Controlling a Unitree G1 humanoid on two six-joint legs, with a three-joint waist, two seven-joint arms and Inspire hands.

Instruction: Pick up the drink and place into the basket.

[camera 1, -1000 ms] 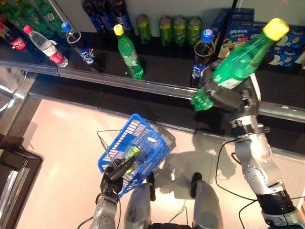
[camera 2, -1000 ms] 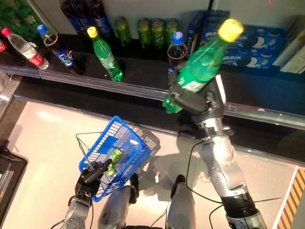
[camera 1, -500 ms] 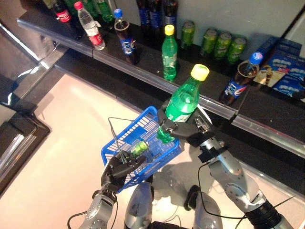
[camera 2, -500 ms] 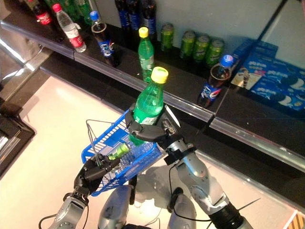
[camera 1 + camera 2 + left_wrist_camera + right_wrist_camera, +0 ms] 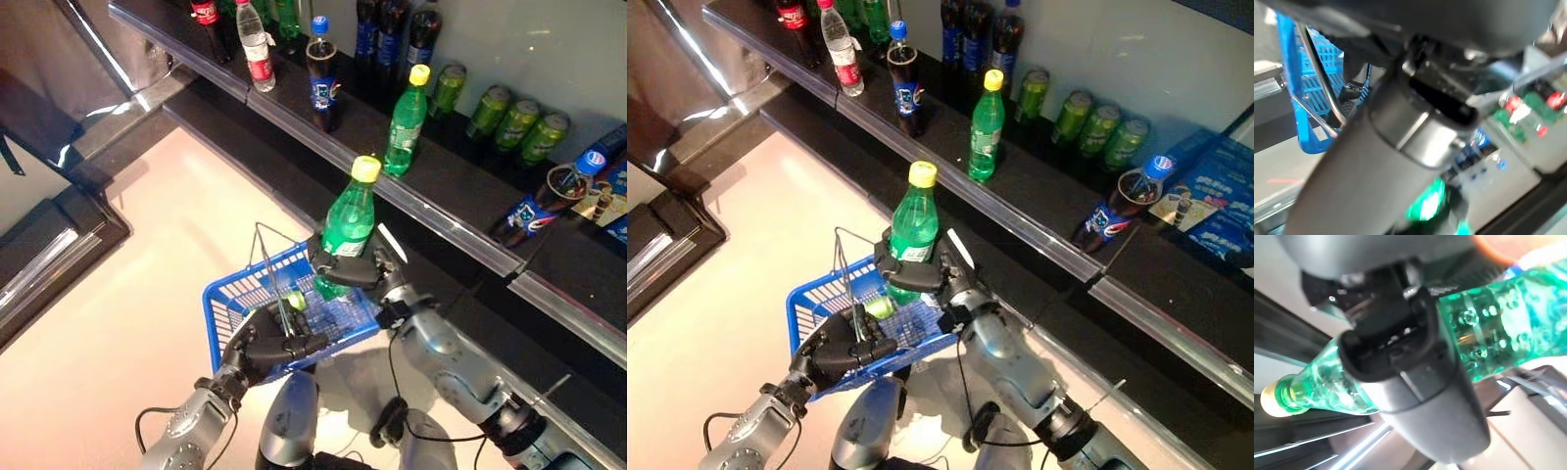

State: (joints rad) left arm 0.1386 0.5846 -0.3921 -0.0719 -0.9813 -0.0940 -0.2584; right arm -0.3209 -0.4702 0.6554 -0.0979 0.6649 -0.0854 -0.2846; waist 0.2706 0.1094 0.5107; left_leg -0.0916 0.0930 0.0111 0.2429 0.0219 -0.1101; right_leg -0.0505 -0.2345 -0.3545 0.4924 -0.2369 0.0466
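My right hand (image 5: 362, 275) is shut on a green bottle with a yellow cap (image 5: 349, 221) and holds it upright over the far right part of the blue basket (image 5: 229, 304). The bottle's base sits just inside the basket's rim. The bottle also shows in the right wrist view (image 5: 1508, 338). My left hand (image 5: 260, 345) is shut on the basket's thin wire handles (image 5: 269, 264) and holds the basket raised in front. A small green drink (image 5: 878, 306) lies inside the basket. The basket's blue wall shows in the left wrist view (image 5: 1300, 88).
A dark shelf (image 5: 294, 122) runs across the back with cola bottles (image 5: 322, 74), a green bottle (image 5: 406, 122), a clear water bottle (image 5: 257, 47), green cans (image 5: 516, 122) and a standing cola bottle (image 5: 544, 201). Blue boxes (image 5: 1215, 211) stand at the far right. A dark cabinet (image 5: 49, 245) stands at the left.
My right hand has lowered the green bottle until its base is in the basket's far right part. The camera has shifted, so the shelf sits differently in view.
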